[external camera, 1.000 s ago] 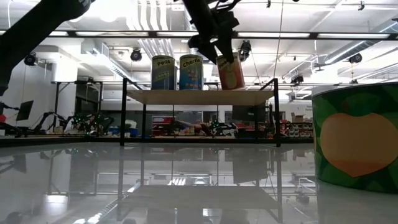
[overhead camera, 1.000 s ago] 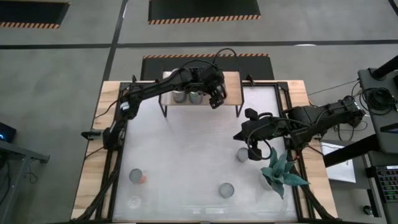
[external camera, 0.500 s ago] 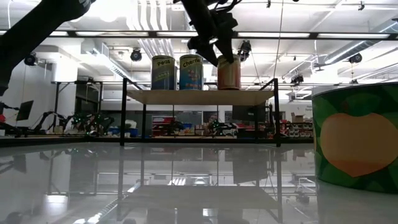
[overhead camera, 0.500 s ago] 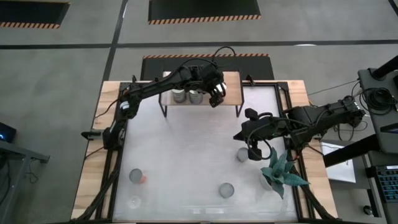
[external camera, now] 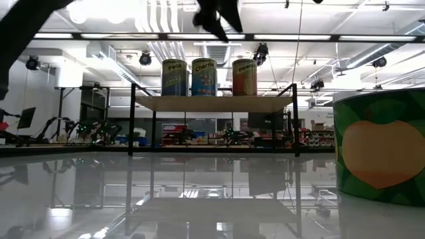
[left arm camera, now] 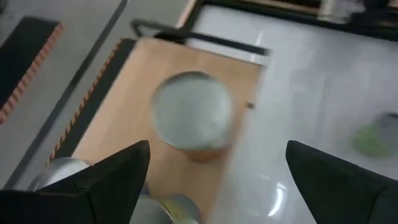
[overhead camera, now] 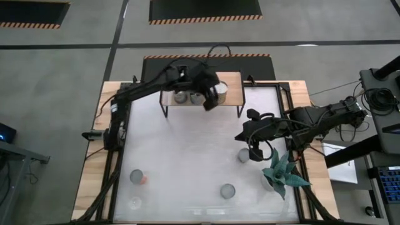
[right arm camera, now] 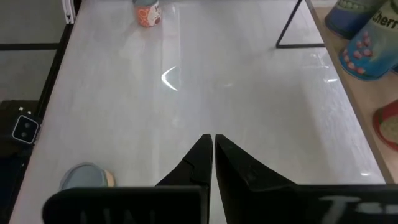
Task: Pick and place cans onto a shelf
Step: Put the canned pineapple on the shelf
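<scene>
Three cans stand upright at the front of the light-wood shelf (overhead camera: 232, 81), with more behind: a green-labelled one (external camera: 174, 78), a blue-labelled one (external camera: 204, 77) and an orange one (external camera: 244, 77). My left gripper (left arm camera: 214, 186) is open above the shelf, over the orange can's silver top (left arm camera: 191, 115), and touches nothing; it also shows raised in the low view (external camera: 216, 16). My right gripper (right arm camera: 212, 155) is shut and empty over the table's right part (overhead camera: 255, 154), next to a loose can (overhead camera: 243, 155). More cans stand on the table at the near left (overhead camera: 137, 177) and near middle (overhead camera: 227, 190).
A potted green plant (overhead camera: 282, 172) stands at the table's right edge, close to my right arm; a green can (external camera: 382, 146) fills the right of the low view. The shelf's black legs (external camera: 131, 119) stand at the table's far edge. A faint can (overhead camera: 134, 202) stands near the near-left corner.
My left gripper has set the orange can, tilted a second ago, upright on the shelf to the right of the other two at the front. It has let go, risen clear of the can and drawn slightly toward the table's left. My right arm has kept still.
</scene>
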Tool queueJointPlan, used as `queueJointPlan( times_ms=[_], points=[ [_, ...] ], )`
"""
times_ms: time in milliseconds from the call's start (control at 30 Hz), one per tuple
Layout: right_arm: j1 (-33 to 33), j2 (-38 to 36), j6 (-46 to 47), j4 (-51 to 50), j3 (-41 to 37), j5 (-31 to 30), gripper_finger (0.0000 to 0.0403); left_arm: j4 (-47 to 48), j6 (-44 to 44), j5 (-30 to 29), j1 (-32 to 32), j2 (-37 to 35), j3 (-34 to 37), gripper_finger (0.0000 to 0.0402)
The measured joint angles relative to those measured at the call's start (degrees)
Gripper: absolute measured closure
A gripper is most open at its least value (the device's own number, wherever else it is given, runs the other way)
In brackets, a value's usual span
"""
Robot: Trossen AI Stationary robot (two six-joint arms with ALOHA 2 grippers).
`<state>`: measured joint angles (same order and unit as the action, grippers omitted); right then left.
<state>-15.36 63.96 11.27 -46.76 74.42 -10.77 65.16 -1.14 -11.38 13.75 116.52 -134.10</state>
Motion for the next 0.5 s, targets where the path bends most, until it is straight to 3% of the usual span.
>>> queueJointPlan(
  times_ms=[100, 233, 367, 500],
  points=[
    [0.01, 0.00, 0.77, -0.22, -0.31, -2.11, 0.0394, 1.74, 0.50, -1.10, -4.78, -3.61, 0.48, 0.0044],
    [0.80, 0.00, 1.62, -1.32, -0.55, -4.34, 0.0394, 0.14, 2.19, -14.01, -14.34, -9.44, 6.07, 0.0044],
    [3.57, 0.00, 2.12, -0.94, -0.48, -4.49, 0.0394, -7.17, 2.62, -23.98, -22.80, -17.41, 20.50, 0.0044],
    [8.81, 0.00, 1.91, 0.26, 0.18, -4.41, 0.0394, -23.46, 4.13, -25.31, -27.55, -27.65, 39.24, 0.0045]
  ],
)
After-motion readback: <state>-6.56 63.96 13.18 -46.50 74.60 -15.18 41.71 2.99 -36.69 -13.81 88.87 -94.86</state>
